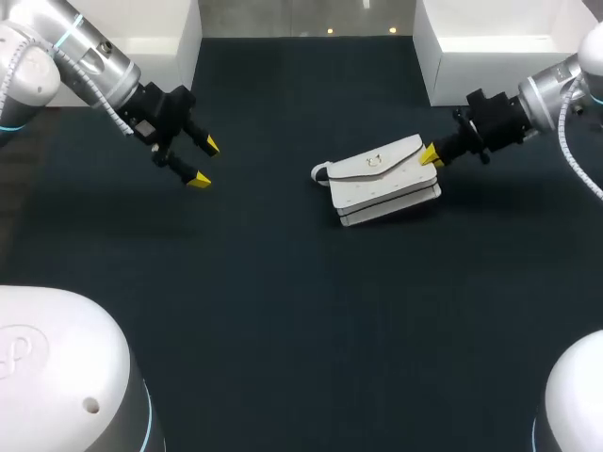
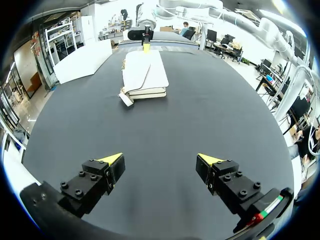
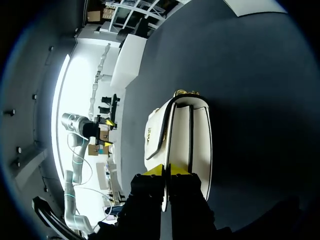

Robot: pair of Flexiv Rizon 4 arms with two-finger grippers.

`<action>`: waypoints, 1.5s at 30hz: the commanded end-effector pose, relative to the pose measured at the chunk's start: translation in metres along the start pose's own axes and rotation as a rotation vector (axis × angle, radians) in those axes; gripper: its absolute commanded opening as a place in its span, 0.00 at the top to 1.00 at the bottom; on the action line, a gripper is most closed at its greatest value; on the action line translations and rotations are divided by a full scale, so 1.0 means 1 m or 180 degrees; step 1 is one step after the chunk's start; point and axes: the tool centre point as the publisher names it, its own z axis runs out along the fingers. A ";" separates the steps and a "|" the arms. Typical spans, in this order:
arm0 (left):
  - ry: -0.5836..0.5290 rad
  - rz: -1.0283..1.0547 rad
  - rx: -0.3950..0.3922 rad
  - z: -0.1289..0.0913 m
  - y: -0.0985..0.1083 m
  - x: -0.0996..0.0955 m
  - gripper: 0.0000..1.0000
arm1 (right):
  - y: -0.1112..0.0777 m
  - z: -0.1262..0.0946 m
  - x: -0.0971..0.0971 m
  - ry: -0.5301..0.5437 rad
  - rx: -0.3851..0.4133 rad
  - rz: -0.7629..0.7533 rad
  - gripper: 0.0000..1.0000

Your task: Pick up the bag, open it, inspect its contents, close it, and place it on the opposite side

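Closest to us is the dark surface (image 1: 283, 311). Farther out, on our left, the left tool (image 1: 203, 163) hangs above it with its two yellow-tipped fingers spread wide and nothing between them. From its own wrist view, the left tool (image 2: 161, 160) points across the surface toward the bag (image 2: 145, 72), which is well apart from it.

Right of the middle is the white bag (image 1: 382, 179), held up off the surface with its flap (image 1: 377, 158) closed and facing up. A small gold clasp (image 1: 374, 161) sits on the flap, and a short loop (image 1: 321, 172) sticks out from the end nearest the left tool.

At the bag's other end, the right tool (image 1: 431, 155) comes in from our right and meets the bag. In the right wrist view, the right tool (image 3: 166, 171) is clenched, its fingers close together and pinching the thin edge of the bag (image 3: 197, 140) from both sides.

Farthest away, two white boxes (image 1: 490, 47) stand at the far corners.
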 end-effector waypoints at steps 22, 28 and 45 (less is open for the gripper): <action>0.0004 0.0003 0.0011 0.001 0.001 -0.001 0.00 | -0.035 0.096 0.054 0.0370 -0.0603 0.0110 1.00; 0.0004 0.0003 0.0011 0.001 0.001 -0.001 0.00 | -0.029 0.108 0.054 0.0463 -0.0601 0.0144 1.00; 0.0004 0.0003 0.0011 0.001 0.001 -0.001 0.00 | -0.011 0.132 0.050 0.0747 -0.0353 0.0236 1.00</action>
